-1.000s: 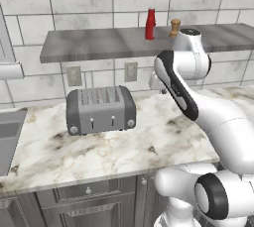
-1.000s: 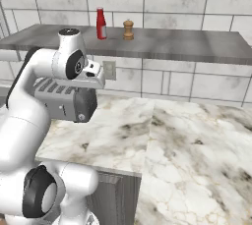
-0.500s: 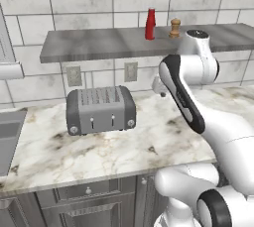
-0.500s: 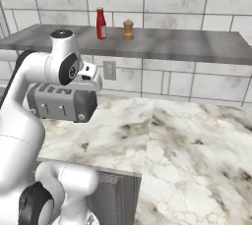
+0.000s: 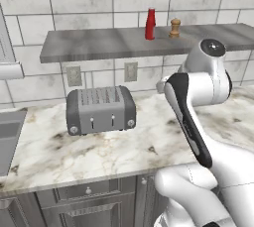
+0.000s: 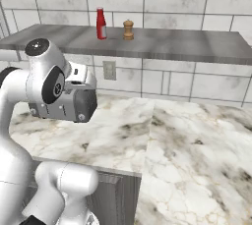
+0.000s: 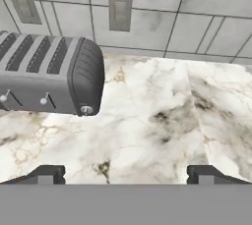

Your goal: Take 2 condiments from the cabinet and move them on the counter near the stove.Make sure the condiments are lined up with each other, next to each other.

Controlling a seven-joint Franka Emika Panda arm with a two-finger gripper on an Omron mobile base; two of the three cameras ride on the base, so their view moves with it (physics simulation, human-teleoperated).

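Two condiments stand side by side on the cabinet, a grey slab wall shelf (image 5: 99,45) (image 6: 187,47). One is a slim red squeeze bottle (image 5: 150,24) (image 6: 101,23); to its right is a brown wooden shaker (image 5: 174,28) (image 6: 128,30). My gripper (image 7: 126,175) is open and holds nothing. It hovers well below the shelf, looking down on the marble counter (image 7: 147,121) (image 5: 99,151) just right of the toaster. Both condiments are well above and apart from it. The stove is out of view.
A grey toaster (image 5: 100,109) (image 7: 49,74) sits on the counter under the shelf. Two wall outlets (image 5: 130,71) (image 7: 119,12) are behind it. A sink edge (image 5: 7,137) shows at far left. The counter stretches bare to the right (image 6: 197,140).
The fingers have spread from nearly shut to wide open. The arm's upper joint has sunk and drawn back slightly from the wall. The condiments have not moved.
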